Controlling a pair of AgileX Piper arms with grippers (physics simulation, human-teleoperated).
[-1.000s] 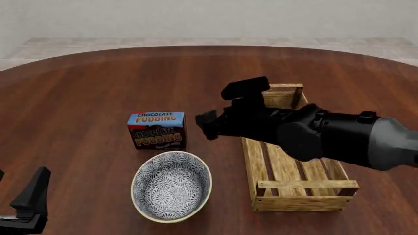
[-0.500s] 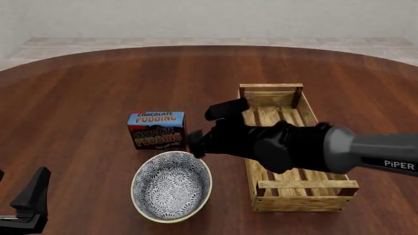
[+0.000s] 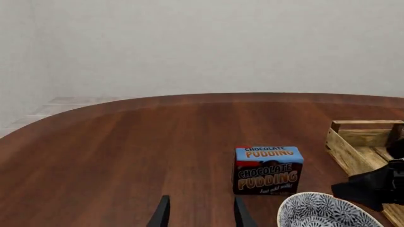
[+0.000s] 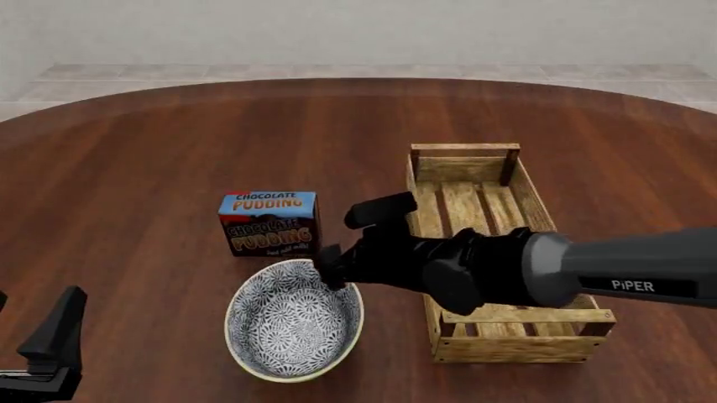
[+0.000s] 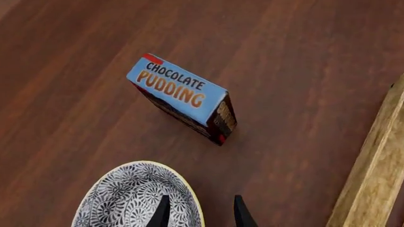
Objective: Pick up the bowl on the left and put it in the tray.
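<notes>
The patterned bowl point(image 4: 294, 321) sits on the table near the front, left of the wooden tray point(image 4: 510, 323). My right gripper point(image 4: 349, 239) reaches across from the right. It hangs open just above the bowl's far right rim. In the right wrist view its fingertips point(image 5: 162, 212) straddle the cream rim of the bowl point(image 5: 132, 201), with nothing held. My left gripper point(image 4: 50, 346) rests at the front left corner, open and empty point(image 3: 200, 215), well away from the bowl point(image 3: 319, 212). The tray point(image 3: 353, 142) holds nothing that I can see.
A chocolate pudding box point(image 4: 269, 222) stands upright just behind the bowl, close to the right gripper's path point(image 5: 183, 97). The right arm's dark body point(image 4: 505, 269) covers part of the tray's left side. The round table edge curves along the back.
The right gripper has come down and leftward from above the tray's left rail to the bowl's far right rim. The left arm, bowl, box and tray have not moved.
</notes>
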